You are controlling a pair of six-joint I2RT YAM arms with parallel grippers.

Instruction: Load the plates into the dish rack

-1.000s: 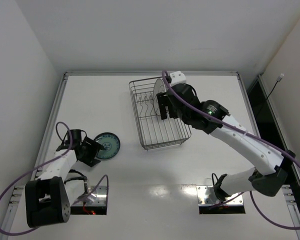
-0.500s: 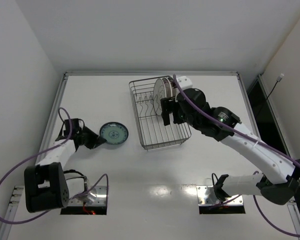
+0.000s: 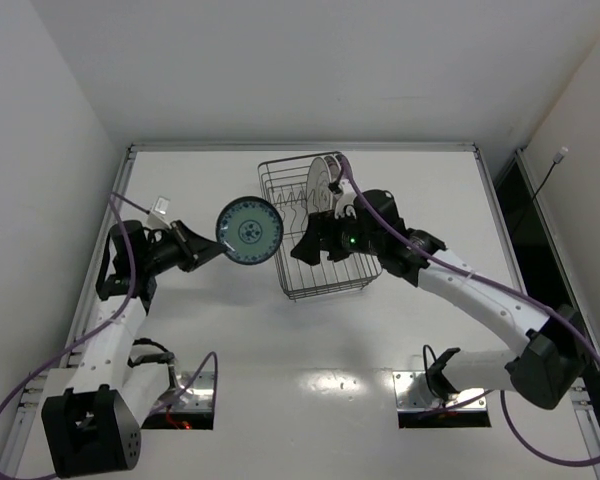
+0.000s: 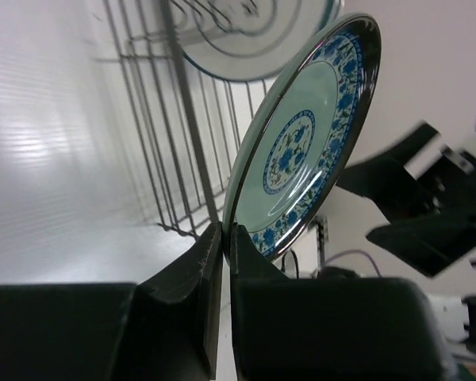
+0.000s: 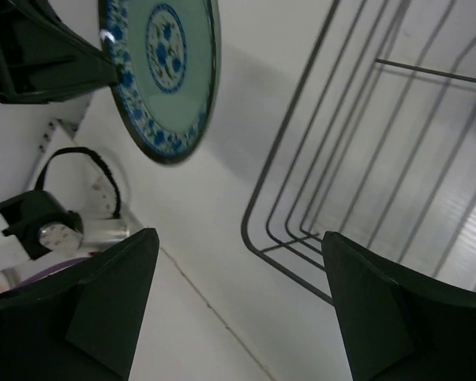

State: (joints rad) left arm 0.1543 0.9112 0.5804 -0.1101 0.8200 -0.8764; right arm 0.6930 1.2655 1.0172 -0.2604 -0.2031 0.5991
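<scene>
My left hand point(image 3: 210, 248) pinches the small round teal-patterned plate point(image 3: 249, 231) by its rim, face up — the grey wire dish rack point(image 3: 332, 288) is close at 3 o'clock.

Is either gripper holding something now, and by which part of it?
The left gripper pinches the small teal plate by its rim. The right gripper is open and holds nothing.

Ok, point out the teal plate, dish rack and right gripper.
teal plate point(image 3: 249, 231), top view, centre of its face.
dish rack point(image 3: 332, 288), top view, near wire rim.
right gripper point(image 5: 238, 236), right wrist view, midway between fingertips.
</scene>
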